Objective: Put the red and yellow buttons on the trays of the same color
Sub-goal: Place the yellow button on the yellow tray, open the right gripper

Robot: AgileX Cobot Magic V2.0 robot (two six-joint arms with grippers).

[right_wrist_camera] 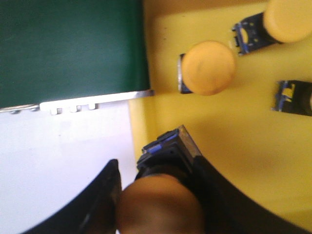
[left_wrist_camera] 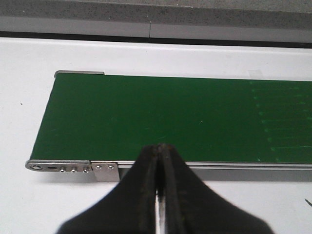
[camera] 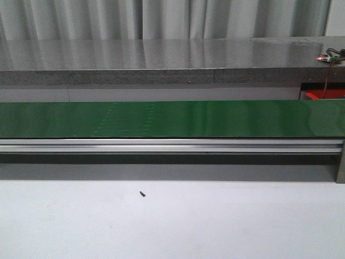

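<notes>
- Right wrist view shows the right gripper holding a yellow button tight between its two dark fingers.
- That held button hangs over the near edge of the yellow tray, so it looks ready to be let go there, where the color matches.
- Two more yellow buttons already lie in the tray: one at about 12 o'clock from the held one, and another at about 1 o'clock.
- A dark blue part lies at about 2 o'clock; it cannot be told if it has a cap.
- The tray floor next to the held button is bare, so there is open room to set it down.
- The green belt ends at about 11 o'clock, right beside the tray's edge, so a button could slip between them if dropped too close.
- Left wrist view shows the left gripper pressed closed with nothing in it, waiting over the near rim of the belt.
- Front view shows the long belt with no buttons on it, and a bit of something red at the far right, maybe the red tray.
</notes>
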